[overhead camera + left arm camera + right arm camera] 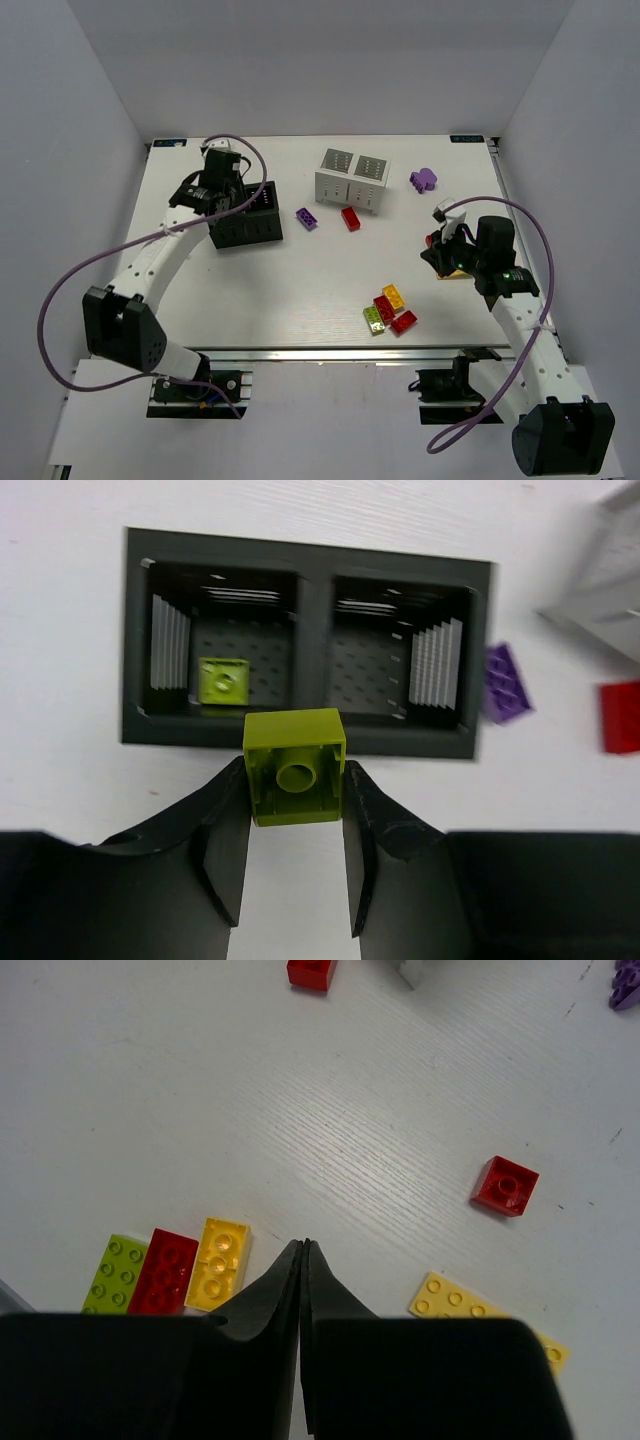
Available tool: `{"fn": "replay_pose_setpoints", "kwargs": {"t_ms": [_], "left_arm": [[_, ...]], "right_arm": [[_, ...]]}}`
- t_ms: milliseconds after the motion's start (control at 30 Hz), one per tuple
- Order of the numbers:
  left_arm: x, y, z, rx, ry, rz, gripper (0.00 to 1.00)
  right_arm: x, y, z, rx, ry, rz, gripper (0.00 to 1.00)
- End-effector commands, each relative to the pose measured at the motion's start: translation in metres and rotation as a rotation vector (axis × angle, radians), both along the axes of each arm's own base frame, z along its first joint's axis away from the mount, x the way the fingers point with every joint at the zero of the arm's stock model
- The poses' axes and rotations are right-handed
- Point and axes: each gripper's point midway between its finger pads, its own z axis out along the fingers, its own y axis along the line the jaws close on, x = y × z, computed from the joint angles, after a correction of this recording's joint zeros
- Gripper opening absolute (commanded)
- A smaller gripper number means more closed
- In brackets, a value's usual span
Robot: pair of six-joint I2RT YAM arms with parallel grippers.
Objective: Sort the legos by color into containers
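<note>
**One lime brick boxed, a second at the rim, most of the sort left to do**

The lime green brick [295, 765] in play is clamped between the fingers of the left claw [295, 780]. It hangs just in front of the near wall of the black box [305, 735], at lower centre of the left wrist view. In that box, the cell on the left holds one boxed lime brick [223, 680]; the cell on the right looks bare. By my reading one piece is sorted and a second is about to join it.

The rest lies loose on the counter [300, 290]. In the upper middle of the top view, a purple brick [306, 218] and a red brick [351, 218] lie between the black box and the white box [352, 178], where no coloured piece shows. A purple piece [423, 179] sits just right of the white box. Lower, right of centre, is a cluster of four bricks [384, 308]: one yellow, two red, one lime.

The right claw [303, 1250] is pressed together on nothing. A small red square [505, 1185] and a flat yellow plate [460, 1305] lie near it, on the right of its view.

That leaves about nine pieces, and no cell has a red, yellow or purple piece yet.
</note>
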Motion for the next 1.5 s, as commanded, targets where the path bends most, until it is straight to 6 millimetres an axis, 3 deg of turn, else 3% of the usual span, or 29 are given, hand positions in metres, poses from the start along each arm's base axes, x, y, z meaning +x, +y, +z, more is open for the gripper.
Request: {"fn": "replay_pose_setpoints", "kwargs": {"t_ms": [0, 167, 267, 333, 367, 400, 500, 567, 800, 867, 900, 933, 967, 1000, 1067, 1133, 1200, 1300, 1333, 1400, 1433, 1467], "left_arm": [[0.017, 0.038, 0.013, 0.124, -0.038, 0.092, 0.00], [0.036, 0.060, 0.008, 0.144, -0.052, 0.158, 0.00], [0.041, 0.064, -0.006, 0.152, -0.019, 0.169, 0.00], [0.042, 0.065, -0.011, 0.138, -0.014, 0.164, 0.03], [0.042, 0.064, -0.012, 0.133, -0.015, 0.162, 0.20], [0.042, 0.061, -0.013, 0.121, -0.016, 0.152, 0.31], [0.039, 0.059, -0.014, 0.108, -0.019, 0.140, 0.70], [0.038, 0.062, -0.012, 0.102, -0.025, 0.145, 0.78], [0.037, 0.056, 0.010, 0.062, -0.073, 0.119, 0.79], [0.033, 0.045, 0.015, 0.010, -0.084, 0.072, 0.63], [0.033, 0.037, 0.021, -0.022, -0.111, 0.038, 0.46], [0.027, 0.023, 0.036, -0.057, -0.156, -0.027, 0.12], [0.016, -0.004, 0.028, -0.126, -0.138, -0.167, 0.01], [0.009, -0.026, 0.038, -0.205, -0.178, -0.280, 0.00], [-0.027, -0.083, 0.047, -0.426, -0.185, -0.575, 0.00], [-0.055, -0.117, 0.020, -0.575, -0.079, -0.674, 0.09], [-0.088, -0.154, 0.000, -0.643, 0.042, -0.752, 0.29], [-0.114, -0.174, -0.032, -0.612, 0.163, -0.704, 0.50], [-0.132, -0.192, -0.034, -0.605, 0.200, -0.738, 0.53], [-0.142, -0.200, -0.051, -0.559, 0.278, -0.653, 0.56], [-0.151, -0.213, -0.049, -0.543, 0.292, -0.656, 0.56], [-0.155, -0.216, -0.058, -0.527, 0.338, -0.603, 0.57]], "right_arm": [[0.001, 0.001, 0.005, 0.003, -0.031, 0.016, 0.04], [0.001, 0.002, 0.005, 0.004, -0.028, 0.024, 0.05], [0.001, 0.003, 0.003, 0.003, -0.025, 0.029, 0.13], [-0.001, 0.004, 0.003, 0.005, -0.023, 0.045, 0.28], [-0.003, 0.006, 0.003, 0.007, -0.022, 0.059, 0.34], [-0.006, 0.010, 0.002, 0.019, -0.009, 0.087, 0.48], [-0.019, 0.021, 0.001, 0.034, -0.006, 0.195, 0.69], [-0.033, 0.030, -0.002, 0.045, 0.000, 0.291, 0.74], [-0.050, 0.041, -0.006, 0.067, 0.003, 0.426, 0.70], [-0.051, 0.042, -0.009, 0.058, 0.004, 0.450, 0.67], [-0.052, 0.042, -0.014, 0.049, 0.019, 0.456, 0.62], [-0.053, 0.043, -0.016, 0.039, 0.024, 0.473, 0.60], [-0.056, 0.041, -0.023, 0.020, 0.057, 0.482, 0.55], [-0.056, 0.041, -0.027, 0.001, 0.054, 0.497, 0.52], [-0.061, 0.042, -0.033, -0.025, 0.078, 0.530, 0.48], [-0.061, 0.044, -0.039, -0.031, 0.107, 0.523, 0.41], [-0.049, 0.042, -0.043, -0.052, 0.116, 0.471, 0.42], [-0.021, 0.035, -0.042, -0.048, 0.120, 0.294, 0.54], [-0.012, 0.033, -0.038, -0.017, 0.137, 0.209, 0.56], [0.009, 0.023, -0.027, -0.045, 0.103, 0.107, 0.65], [0.013, 0.019, -0.024, -0.040, 0.101, 0.074, 0.67], [0.016, 0.018, -0.023, -0.024, 0.112, 0.043, 0.69]]}}
